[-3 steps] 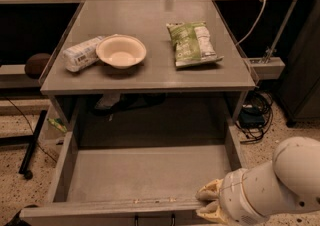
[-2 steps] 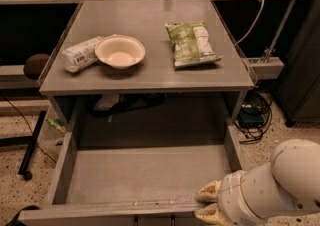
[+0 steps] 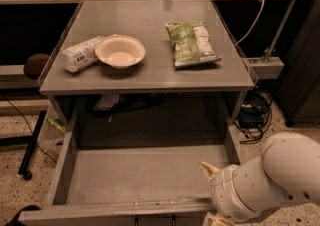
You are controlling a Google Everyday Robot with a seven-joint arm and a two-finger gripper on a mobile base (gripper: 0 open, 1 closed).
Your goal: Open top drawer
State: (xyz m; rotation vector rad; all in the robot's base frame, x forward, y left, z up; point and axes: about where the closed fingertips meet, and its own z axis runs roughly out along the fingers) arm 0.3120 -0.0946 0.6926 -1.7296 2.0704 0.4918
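Note:
The top drawer (image 3: 145, 175) is pulled far out from under the grey table, its broad shallow grey tray bare. Its front rim (image 3: 125, 209) runs along the bottom of the view; the pull handle's two posts just show at the bottom edge. My gripper (image 3: 212, 195) is at the drawer's front right corner, on a thick white arm (image 3: 280, 175). One cream fingertip (image 3: 209, 170) stands over the tray inside the rim. The other fingertip (image 3: 215, 218) is outside the front. The fingers are spread apart and hold nothing.
The grey table top (image 3: 150, 20) carries a cream bowl (image 3: 120, 51), a white wrapped packet (image 3: 81, 53) and a green chip bag (image 3: 192, 43). Dark clutter (image 3: 125, 102) lies under the table. Cables (image 3: 255, 115) lie on the floor at right, a chair base (image 3: 30, 155) at left.
The gripper's fingers have spread apart: the inner one moved farther over the tray, the outer one toward the bottom edge. The drawer stays pulled out.

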